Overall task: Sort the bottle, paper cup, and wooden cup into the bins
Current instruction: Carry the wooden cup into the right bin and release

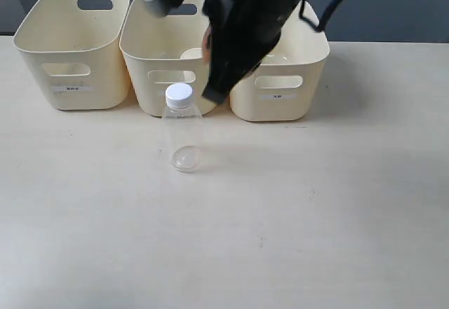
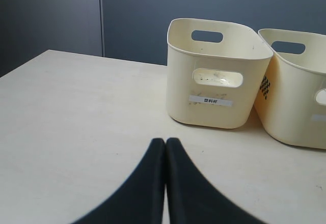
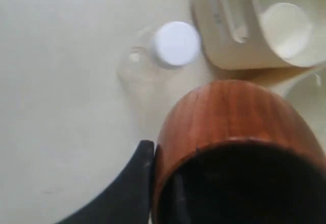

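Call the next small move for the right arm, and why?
Probably carry the wooden cup a little farther over an open bin before letting go. The right gripper clamps the cup's rim above the bins' front edge, near the bottle on the table; the middle bin already holds the paper cup.

pale table [image 1: 316, 239], dark grey wall [image 2: 142, 15]
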